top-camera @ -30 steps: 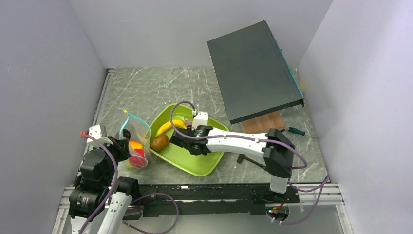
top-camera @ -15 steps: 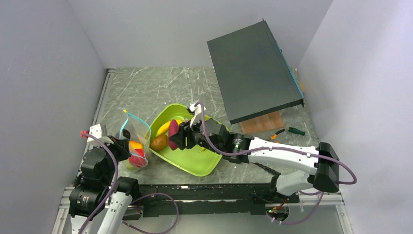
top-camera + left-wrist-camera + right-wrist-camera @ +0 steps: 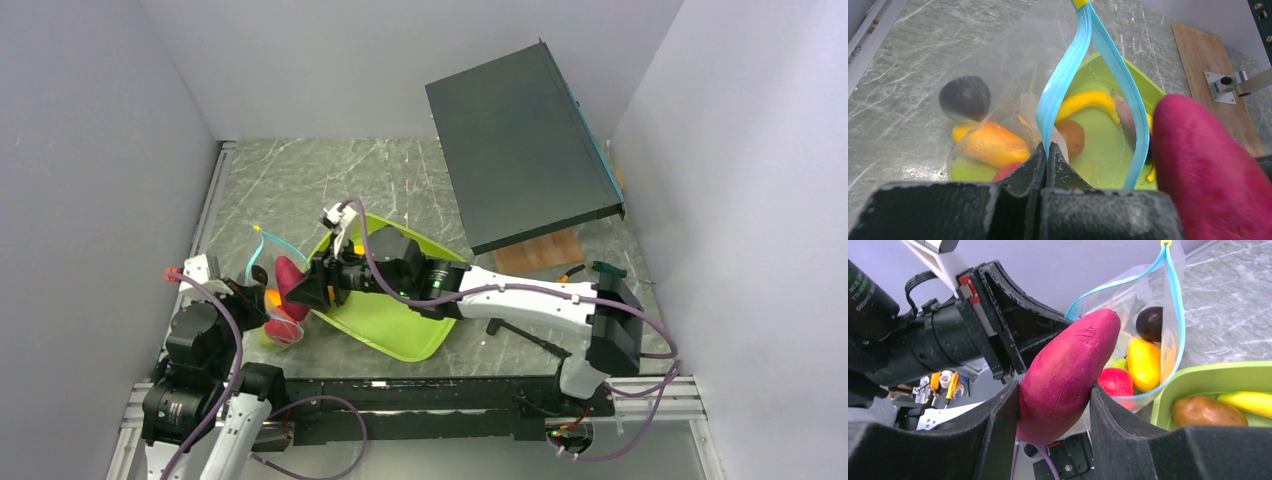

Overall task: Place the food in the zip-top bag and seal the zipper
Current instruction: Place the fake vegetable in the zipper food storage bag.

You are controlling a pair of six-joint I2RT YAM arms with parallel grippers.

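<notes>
My right gripper (image 3: 300, 288) is shut on a magenta food piece (image 3: 1068, 372), holding it at the open mouth of the zip-top bag (image 3: 268, 282); the piece also shows in the left wrist view (image 3: 1215, 170). My left gripper (image 3: 1047, 150) is shut on the bag's blue zipper (image 3: 1060, 82), holding the mouth up and open. Inside the bag lie an orange piece (image 3: 990, 145), a dark purple piece (image 3: 965, 97), a red apple (image 3: 1118, 382) and a green piece (image 3: 965, 170). A yellow banana (image 3: 1085, 102) and a brown piece (image 3: 1073, 137) lie in the lime-green tray (image 3: 400, 330).
A dark flat panel (image 3: 520, 145) leans at the back right above a wooden board (image 3: 540, 255). Small tools (image 3: 600, 268) lie by the board. Grey walls close in both sides.
My right gripper lifted the magenta piece out of the tray and carried it left to the bag's mouth. The left gripper and bag stayed put.
</notes>
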